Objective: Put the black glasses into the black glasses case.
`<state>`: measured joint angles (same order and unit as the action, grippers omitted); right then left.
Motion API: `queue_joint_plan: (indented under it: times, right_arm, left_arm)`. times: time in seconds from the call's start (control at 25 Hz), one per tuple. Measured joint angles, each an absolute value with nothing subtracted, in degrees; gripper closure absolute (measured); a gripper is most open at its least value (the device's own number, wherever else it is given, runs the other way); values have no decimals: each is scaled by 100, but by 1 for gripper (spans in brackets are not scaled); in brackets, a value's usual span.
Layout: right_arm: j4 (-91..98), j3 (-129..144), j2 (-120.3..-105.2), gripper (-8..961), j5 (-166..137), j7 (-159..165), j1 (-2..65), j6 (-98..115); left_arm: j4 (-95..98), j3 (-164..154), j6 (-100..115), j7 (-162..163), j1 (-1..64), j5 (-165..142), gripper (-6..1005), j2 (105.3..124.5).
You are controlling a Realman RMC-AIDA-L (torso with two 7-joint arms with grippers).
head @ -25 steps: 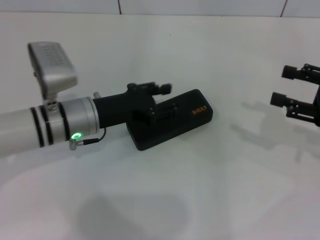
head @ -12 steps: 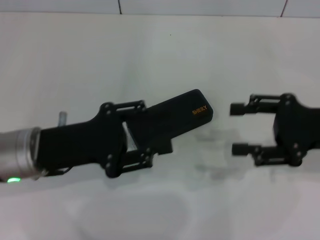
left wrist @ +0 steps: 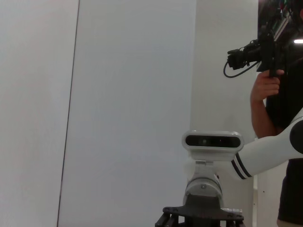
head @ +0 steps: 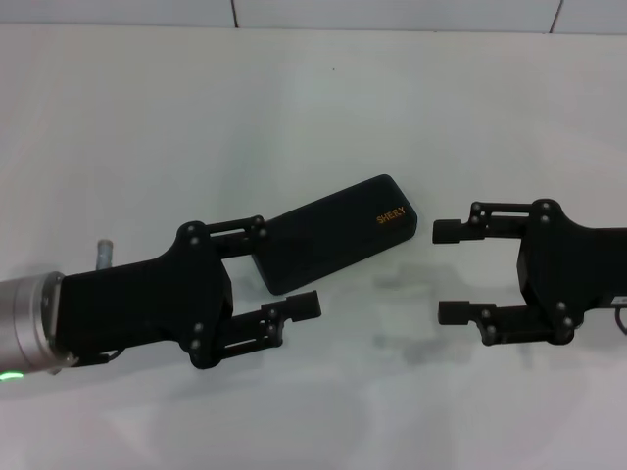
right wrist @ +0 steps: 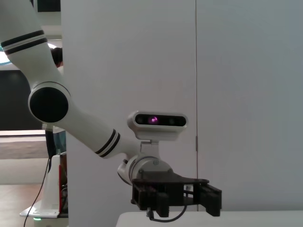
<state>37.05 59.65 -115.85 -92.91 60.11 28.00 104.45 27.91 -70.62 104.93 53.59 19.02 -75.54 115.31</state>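
We see our left end effector (head: 289, 267) with its jaws spread wide and empty; it has drawn back off the case (head: 336, 234) toward the near-left part of the tabletop (head: 147, 127), where a second ago it was pressed over the lid. One finger now overlaps the case's left end in the head view, so we cannot tell from there whether it touches the case; the other hangs just off its near edge and does not touch it. The case is closed, lying at an angle near the middle of the tabletop, its orange lettering (head: 391, 216) toward the right end. It sits where it did a second ago, so we judge the push on the lid did not shift it. Our right end effector (head: 448, 271) has come in from the right edge and now hovers level with the left one, just right of the case, jaws also wide apart and holding nothing. The glasses show in none of our views; with the lid down we take them to be inside, though we cannot confirm that. Both wrist views look across at the opposite arm and the wall, with a person with a camera (left wrist: 265, 71) beyond in the left one only. Our left arm looks to be pulling clear, so we judge the task essentially complete.
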Motion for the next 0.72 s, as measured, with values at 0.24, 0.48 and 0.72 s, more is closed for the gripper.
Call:
queue_joint_plan:
  times: [0.24,0.48,0.72]
  right_arm:
    - [3438,5994,-11610,259,-9232,5596,2855,10442]
    - [3257,6002,-11618,259,-9186,5464,2967,10332]
    - [3253,5996,-11619,259,-9184,5450,2969,10299]
  left_arm:
    - [2795,-7054,10518,5351,1822,-7526,417,11461]
    - [2847,-7039,10565,5216,1720,-7487,417,11473]
    - [2840,-7039,10571,5193,1687,-7484,417,11486]
